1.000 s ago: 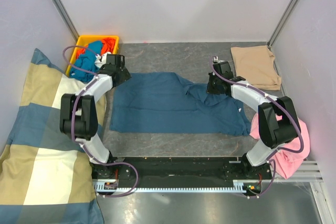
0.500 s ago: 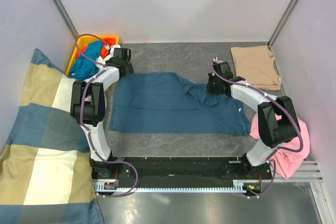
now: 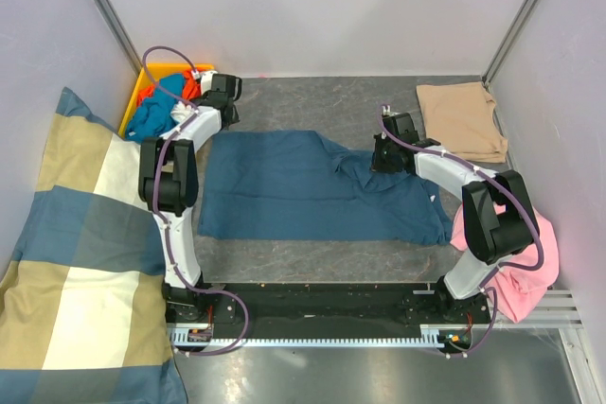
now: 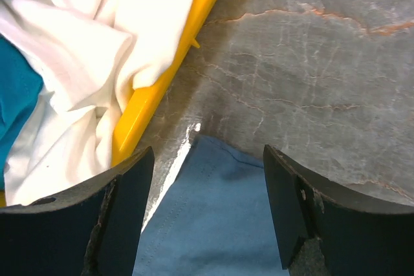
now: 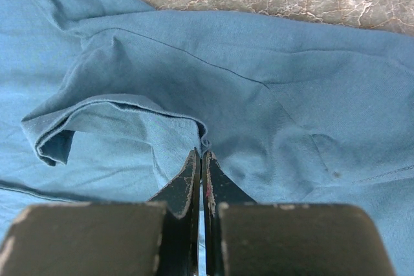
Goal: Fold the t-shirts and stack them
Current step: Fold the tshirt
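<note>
At 10 o'clock on the table (image 3: 312,101), the left gripper (image 4: 207,154) hangs with jaws spread over the far-left corner of the teal-blue t-shirt (image 3: 303,191), just beside the yellow bin (image 4: 169,72) and its white cloth (image 4: 77,50). If it drops slightly off, the jaws could close on bare table or snag that white cloth, and the corner would stay down. The shirt lies at the centre of the table, mostly flat and running 9 to 3 o'clock, with smooth edges on the left. Toward 2 o'clock it is rumpled, one flap doubled over. There the right gripper (image 5: 199,157) has its jaws pressed together, apparently pinching a thin bit of the fold. That hold could slip under an uneven pull and skew the crease. The tan t-shirt (image 3: 461,120) lies folded at 2 o'clock, well apart.
</note>
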